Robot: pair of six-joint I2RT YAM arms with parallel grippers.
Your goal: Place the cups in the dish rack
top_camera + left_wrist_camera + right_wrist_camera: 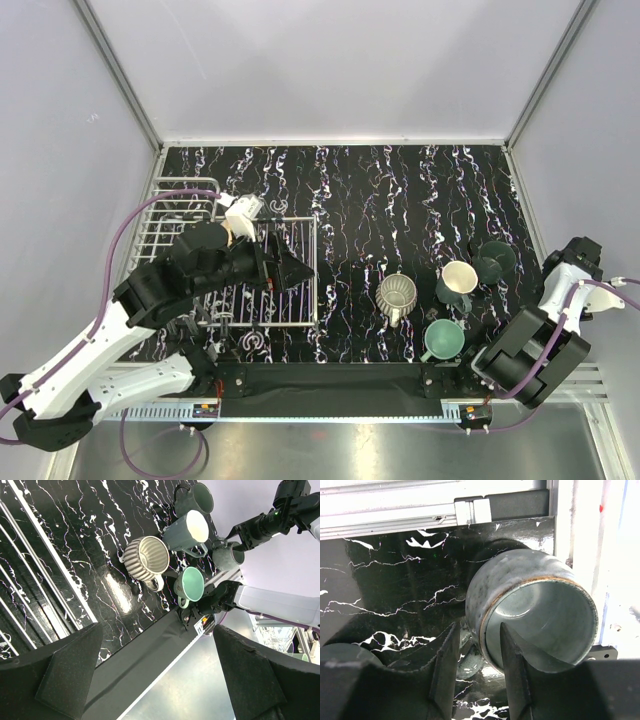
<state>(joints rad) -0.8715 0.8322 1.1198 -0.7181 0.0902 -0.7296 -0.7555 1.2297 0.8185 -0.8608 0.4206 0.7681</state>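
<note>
We find a black, white-veined table (400, 190) with the white wire dish rack (170, 215) at its left. Over the rack's right edge, the left gripper (155, 680) is spread wide and empty. At lower right, the right gripper (477, 630) is closing on a grey-teal cup's wall (530, 580). The ribbed grey-beige cup (398, 295), pale-lined cup (458, 280), dark teal cup (493, 262) and mint green cup (443, 340) cluster right of centre, outside the rack.

We see a black, white-veined counter (400, 200), a white rack (170, 215), a ribbed grey-beige cup (397, 295), a mint green cup (444, 340) and a grey-teal cup (520, 575).
</note>
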